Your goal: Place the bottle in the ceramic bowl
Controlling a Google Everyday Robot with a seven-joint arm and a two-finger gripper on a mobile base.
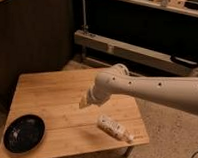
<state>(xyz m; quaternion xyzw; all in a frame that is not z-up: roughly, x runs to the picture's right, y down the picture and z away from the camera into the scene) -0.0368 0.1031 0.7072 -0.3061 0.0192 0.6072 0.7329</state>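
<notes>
The bottle [114,128], small and pale with a patterned label, lies on its side near the front right corner of the wooden table [52,91]. The ceramic bowl [24,133], round and glossy black, rests at the table's front left corner with nothing in it. My white arm reaches in from the right. Its gripper [87,101] hangs above the middle of the table, up and to the left of the bottle and apart from it. The gripper is open and holds nothing.
A low pale bench or rail [139,51] runs along the back behind the table, with dark shelving above it. A dark wall panel [29,35] stands to the left. Speckled floor [170,132] lies to the table's right.
</notes>
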